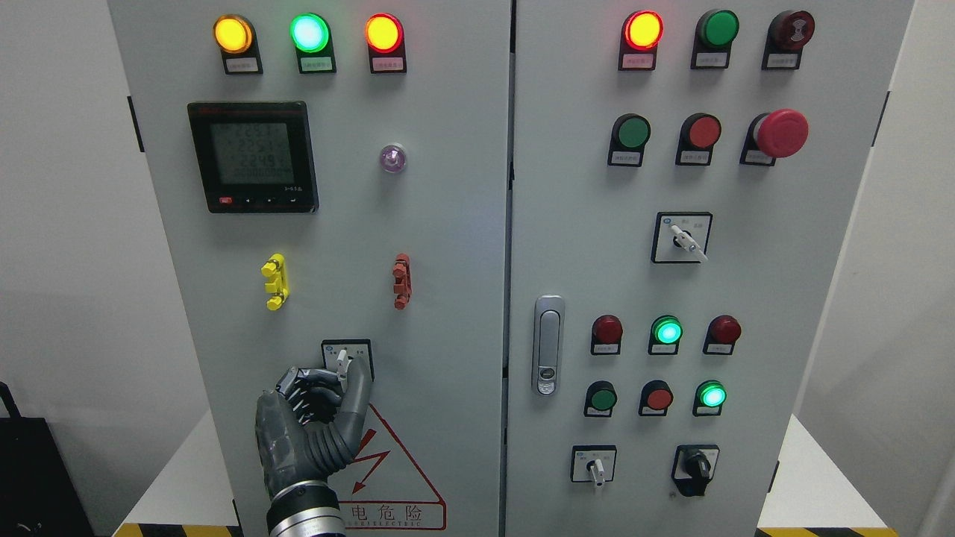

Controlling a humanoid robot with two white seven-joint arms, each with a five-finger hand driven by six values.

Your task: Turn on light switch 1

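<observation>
Nearest to the camera, the left hand [310, 418] rises from the bottom edge, left of the middle, its dark wrist crossing the red warning triangle [388, 466] low on the cabinet's left door [448, 298]. Its fingers [358, 391] are curled narrow around the small white lever of the rotary switch [345, 359], one long finger up along the lever's right side and the bent ones pressing in from the left; they appear to touch it, though how firmly they pinch I cannot tell. The right hand is not in view.

That switch, taken to be light switch 1, sits low on the left door, below and between the yellow clip [274, 281] and the red clip [401, 280]. Its lever stands nearly upright.

By my judgement the reach is done and the turning step is in hand. What comes next calls for a steady pinch and a twist of the wrist about the lever's axis, without sliding off so small a tab.

Farther up, the meter [254, 156] glows, and three lamps [309, 33] along the top are lit.
</observation>
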